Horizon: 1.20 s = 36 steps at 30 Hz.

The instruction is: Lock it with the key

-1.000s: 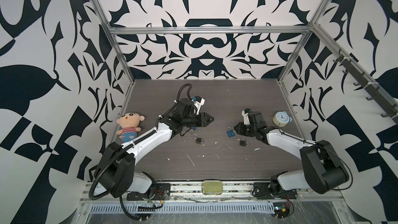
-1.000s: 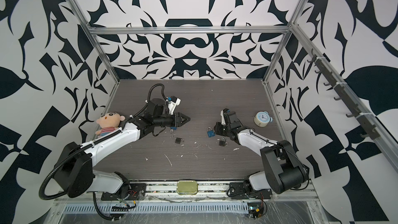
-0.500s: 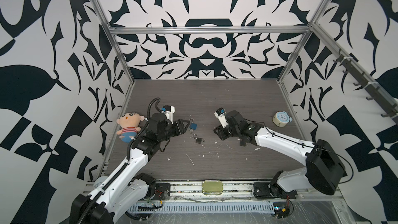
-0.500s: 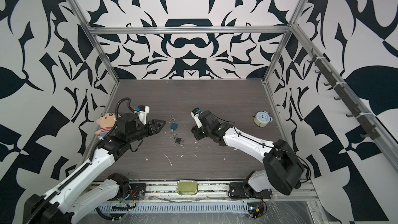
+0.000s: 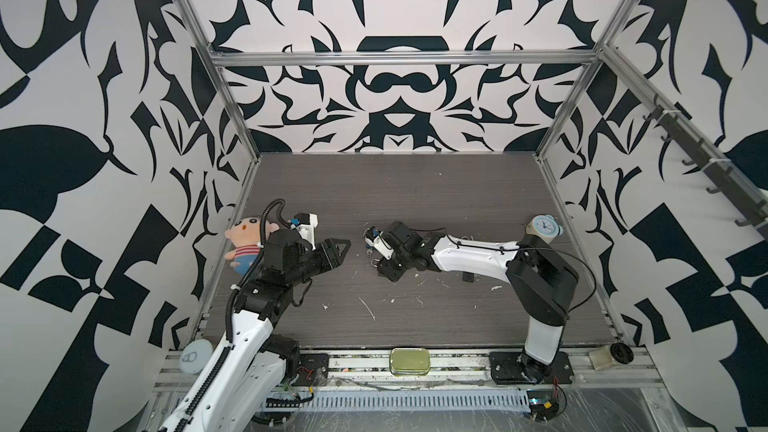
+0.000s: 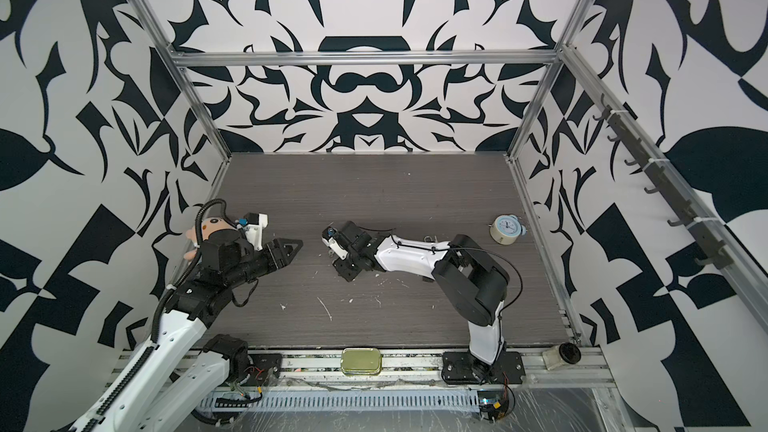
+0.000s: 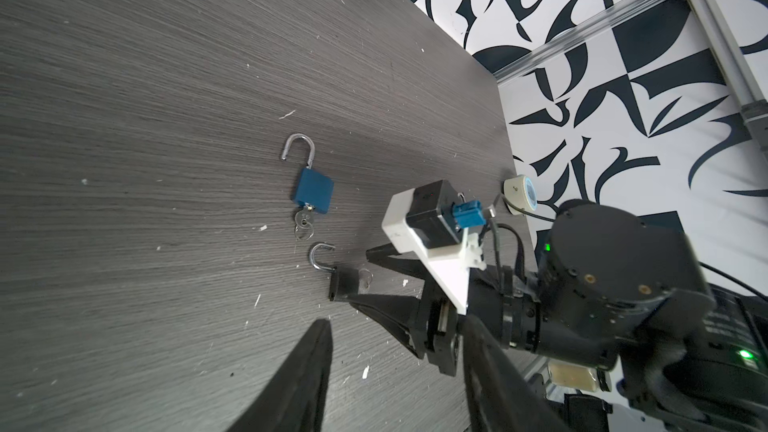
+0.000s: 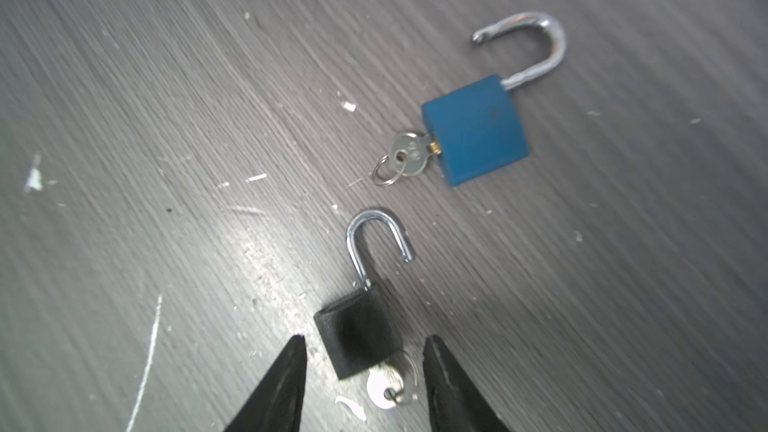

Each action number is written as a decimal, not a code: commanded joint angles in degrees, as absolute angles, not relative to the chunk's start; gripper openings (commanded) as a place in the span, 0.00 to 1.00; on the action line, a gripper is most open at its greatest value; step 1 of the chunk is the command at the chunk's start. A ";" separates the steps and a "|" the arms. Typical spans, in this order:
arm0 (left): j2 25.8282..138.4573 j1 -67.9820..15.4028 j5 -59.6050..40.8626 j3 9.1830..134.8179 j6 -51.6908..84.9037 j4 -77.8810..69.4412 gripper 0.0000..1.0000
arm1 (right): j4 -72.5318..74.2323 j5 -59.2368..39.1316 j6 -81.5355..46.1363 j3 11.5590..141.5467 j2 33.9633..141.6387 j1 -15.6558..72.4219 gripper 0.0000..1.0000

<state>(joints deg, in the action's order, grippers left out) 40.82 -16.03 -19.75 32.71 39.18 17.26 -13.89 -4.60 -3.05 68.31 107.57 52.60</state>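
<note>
A black padlock (image 8: 357,338) lies flat on the table with its shackle swung open and a silver key (image 8: 386,388) in its base. My right gripper (image 8: 365,338) is open, with one finger on each side of the lock body, not gripping it. Just beyond lies a blue padlock (image 8: 473,135), also with an open shackle and a key (image 8: 409,151) in it. The left wrist view shows the blue padlock (image 7: 314,193), the black padlock (image 7: 343,284) and the right gripper (image 7: 357,280). My left gripper (image 5: 343,245) is open and empty, a short way left of both locks.
A plush doll (image 5: 245,243) sits by the left wall behind the left arm. An alarm clock (image 5: 542,228) stands at the right wall. A brass tin (image 5: 409,361) and a small jar (image 5: 609,357) rest on the front rail. White flecks litter the tabletop.
My right gripper has swung left across the table and opened around the black padlock. The left arm has drawn back leftward and opened. The blue padlock lies where it did a second ago.
</note>
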 commanded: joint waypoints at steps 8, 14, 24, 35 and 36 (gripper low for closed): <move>42.31 -14.45 -23.20 31.55 38.19 17.77 0.53 | -13.36 -7.31 -0.98 70.12 108.71 52.40 0.49; 43.02 -14.23 -23.60 31.46 38.32 17.00 0.53 | -13.36 -9.26 -1.49 69.69 108.99 52.49 0.49; 43.59 -13.80 -24.25 31.38 38.85 15.72 0.53 | -13.32 -7.07 -2.71 68.38 108.72 54.45 0.47; 43.24 -13.40 -24.43 31.20 39.29 15.73 0.52 | -14.50 0.92 -2.48 69.21 108.52 55.90 0.46; 43.37 -13.36 -24.39 31.20 39.31 15.74 0.52 | -14.48 1.50 -2.46 69.39 108.78 55.98 0.46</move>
